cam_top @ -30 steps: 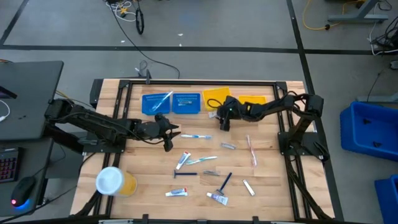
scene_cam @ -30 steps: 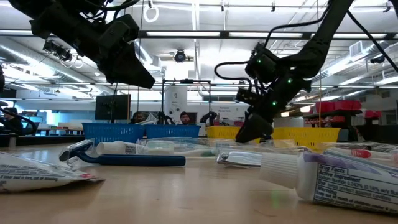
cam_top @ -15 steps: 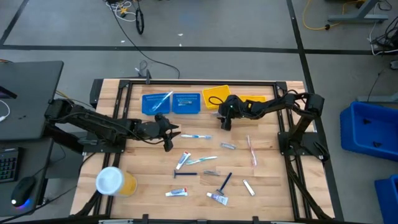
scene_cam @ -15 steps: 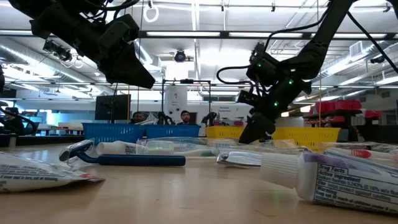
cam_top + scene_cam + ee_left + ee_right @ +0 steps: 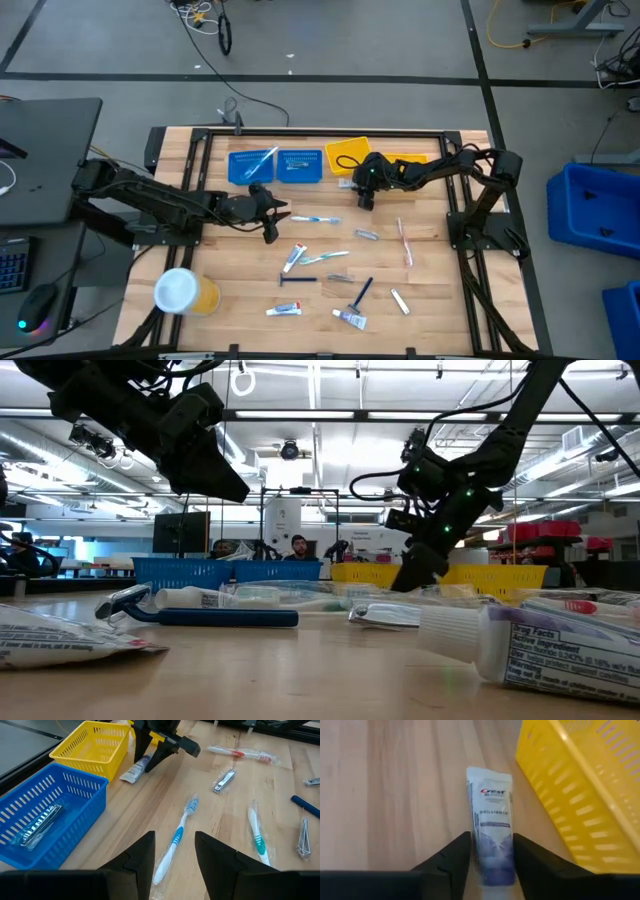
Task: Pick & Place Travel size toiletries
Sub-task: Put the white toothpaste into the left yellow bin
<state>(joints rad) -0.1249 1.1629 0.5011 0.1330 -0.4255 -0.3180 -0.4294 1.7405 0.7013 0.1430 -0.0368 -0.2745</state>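
Observation:
A white and purple toothpaste tube point(image 5: 491, 820) lies flat on the wood beside the yellow basket point(image 5: 580, 785). My right gripper point(image 5: 491, 851) is down over it and closing on it; the left wrist view shows that gripper point(image 5: 150, 760) farther off. My left gripper point(image 5: 174, 837) hovers open above a blue and white toothbrush point(image 5: 181, 822) that lies on the table left of centre point(image 5: 310, 218). Other toiletries lie scattered over the near half of the table. My right gripper has the toothpaste tube between its two fingers point(image 5: 457, 855), one on each long side at the purple end point(image 5: 495, 865). The fingers slant down from the table's right side and lie along the tube. The tube lies flat on the table.
Two blue baskets point(image 5: 252, 165) point(image 5: 300, 165) and two yellow ones point(image 5: 347, 157) point(image 5: 405, 160) stand along the far edge. A yellow tub with a white lid point(image 5: 185, 292) sits near left. A red toothbrush point(image 5: 405, 243), a razor point(image 5: 360, 290) and small tubes lie about.
My right gripper has turned a little over the toothpaste tube, its tip swinging slightly toward the table's right edge. The tube and the other toiletries lie where they were.

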